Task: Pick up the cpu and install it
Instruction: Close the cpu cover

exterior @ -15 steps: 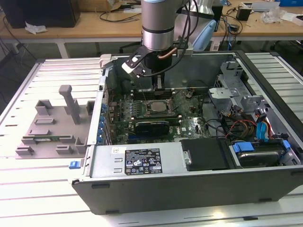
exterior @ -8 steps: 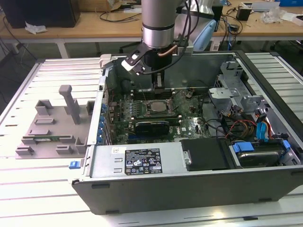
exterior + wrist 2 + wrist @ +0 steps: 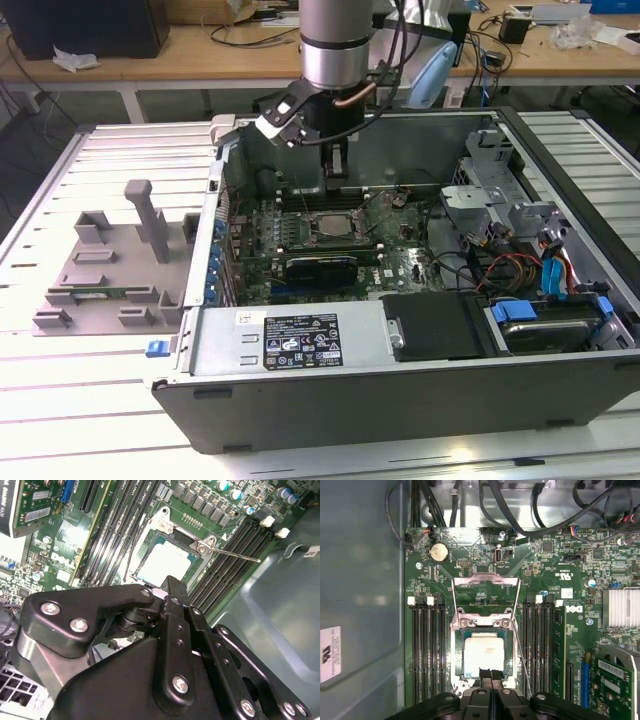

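Gripper [image 3: 337, 177] is hanging straight down from the arm inside the open computer case [image 3: 400, 400], above the socket area of the motherboard [image 3: 555, 565]. In the first wrist view its two fingertips [image 3: 485, 672] are pressing together with no gap and nothing between them, so the pincer is closed and carrying nothing.

The cpu [image 3: 484, 652] is lying flat in the socket [image 3: 457, 630], its pale silver top facing up. The load plate [image 3: 486, 587] is standing open, tilted back from its hinge, and the thin locking lever [image 3: 520, 655] is lying free alongside the socket. As a judgement, the chip is already placed but not clamped.

Relation that matters:
- The cpu is directly beneath the gripper. The closed tips are lining up over the chip's edge farthest from the raised load plate, with most of the chip on the load-plate side of the tips.
- In the exterior view the tips are appearing clear of the board, so contact with the chip is unlikely; it cannot be confirmed from the wrist views.
- The cpu is almost square, with no marked long axis. Its edges are running parallel to the memory slots [image 3: 427, 650] on both sides.

A grey fixture tray [image 3: 110, 270] is sitting on the table [image 3: 60, 400] beside the case, on the exterior view's left.
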Controlling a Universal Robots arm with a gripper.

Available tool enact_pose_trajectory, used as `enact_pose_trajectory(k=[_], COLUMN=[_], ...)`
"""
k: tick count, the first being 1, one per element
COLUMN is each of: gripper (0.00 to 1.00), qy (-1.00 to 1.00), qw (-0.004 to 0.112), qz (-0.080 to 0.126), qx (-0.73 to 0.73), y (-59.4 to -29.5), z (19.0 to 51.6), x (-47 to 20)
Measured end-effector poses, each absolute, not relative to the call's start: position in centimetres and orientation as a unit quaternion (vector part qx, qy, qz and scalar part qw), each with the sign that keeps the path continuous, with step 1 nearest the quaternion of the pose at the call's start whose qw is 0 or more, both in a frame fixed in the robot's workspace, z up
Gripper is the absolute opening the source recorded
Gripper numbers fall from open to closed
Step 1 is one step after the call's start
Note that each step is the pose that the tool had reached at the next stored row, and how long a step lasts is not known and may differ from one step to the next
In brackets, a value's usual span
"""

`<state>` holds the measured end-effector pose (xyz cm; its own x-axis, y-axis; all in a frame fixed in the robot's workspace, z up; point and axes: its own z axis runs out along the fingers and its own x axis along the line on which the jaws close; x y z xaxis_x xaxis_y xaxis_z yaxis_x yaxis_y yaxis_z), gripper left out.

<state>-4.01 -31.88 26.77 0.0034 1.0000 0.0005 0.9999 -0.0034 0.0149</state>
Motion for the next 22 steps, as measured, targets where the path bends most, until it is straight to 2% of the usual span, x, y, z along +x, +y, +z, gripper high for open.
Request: enact_pose_trajectory(k=[8, 22], gripper=[0.11, 0.11], qy=[0.706, 0.706], qw=[0.005, 0.005], qz=[0.005, 0.005], qx=[0.708, 0.708], y=[-31.9, -31.9], z=[29.3, 29.4], x=[-4.0, -2.6])
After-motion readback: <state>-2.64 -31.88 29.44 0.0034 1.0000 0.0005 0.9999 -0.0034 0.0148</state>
